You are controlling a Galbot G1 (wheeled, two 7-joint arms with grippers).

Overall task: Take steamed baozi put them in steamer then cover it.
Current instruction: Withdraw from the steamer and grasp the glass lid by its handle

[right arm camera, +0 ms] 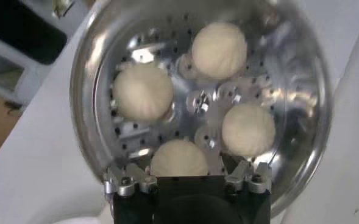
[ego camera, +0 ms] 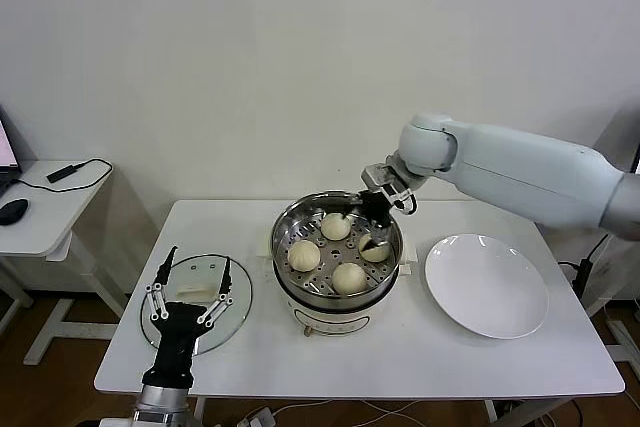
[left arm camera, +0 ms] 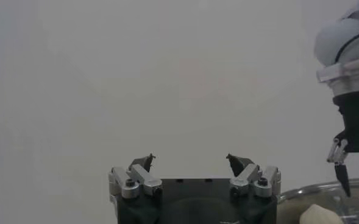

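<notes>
The steamer [ego camera: 337, 247] stands near the middle of the white table [ego camera: 400, 347], and all four steamed baozi [right arm camera: 219, 50] lie on its perforated tray, spaced around the centre bolt. In the head view the bun at the steamer's right side is partly hidden behind the right gripper [ego camera: 372, 221], which hangs over the pot's far right rim with its fingers spread apart on either side of that bun, clamped on nothing. In the right wrist view the same bun is cut off by the gripper's black body, and the steamer's rim runs out of the picture.

The cover [ego camera: 197, 302] lies flat on the table well to the left of the steamer, its cream bar handle up; its near edge is hidden by the left gripper [ego camera: 190, 285], which hovers over it with fingers wide apart. A flat white plate [ego camera: 487, 285] sits to the right of the steamer, bare. Farther left of the steamer, a side desk [ego camera: 45, 209] carries a black mouse [ego camera: 13, 211] and a cable; a laptop there is cut off by the picture edge. No writing can be read anywhere.
</notes>
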